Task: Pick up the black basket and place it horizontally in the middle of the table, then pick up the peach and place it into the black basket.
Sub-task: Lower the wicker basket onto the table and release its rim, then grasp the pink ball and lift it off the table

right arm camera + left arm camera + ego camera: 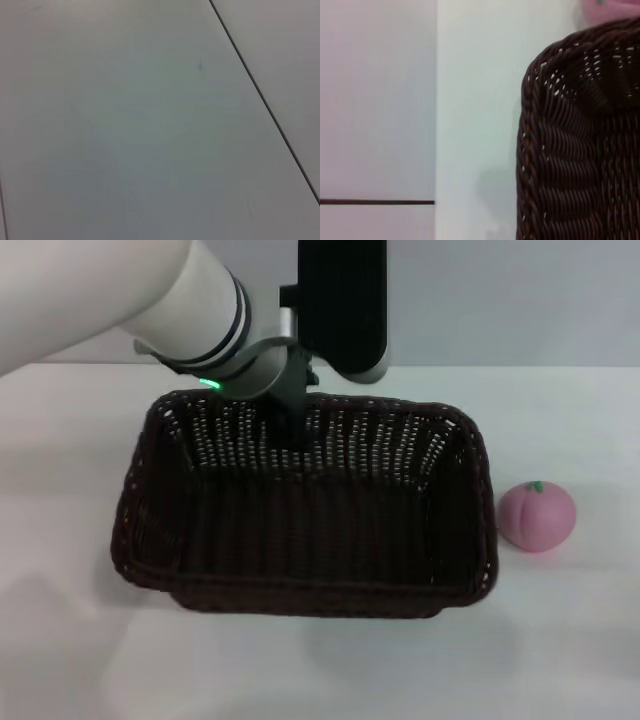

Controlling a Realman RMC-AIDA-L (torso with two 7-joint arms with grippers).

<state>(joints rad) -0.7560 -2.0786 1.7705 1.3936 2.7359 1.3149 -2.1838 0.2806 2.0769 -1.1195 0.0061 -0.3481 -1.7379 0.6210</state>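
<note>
The black basket [300, 510] lies lengthwise across the middle of the white table [80, 660], open side up. My left gripper [292, 430] comes in from the upper left and sits at the middle of the basket's far rim, partly open, with one dark finger reaching down inside the far wall. The pink peach [537, 517] stands on the table just right of the basket, apart from it. The left wrist view shows a corner of the basket [570, 150] close up and an edge of the peach [612, 10]. My right gripper is out of view.
Bare white tabletop [560, 640] lies in front of the basket and on both sides. The table's far edge meets a pale wall [500, 300]. The right wrist view shows only a plain grey surface [125, 125] with a dark seam.
</note>
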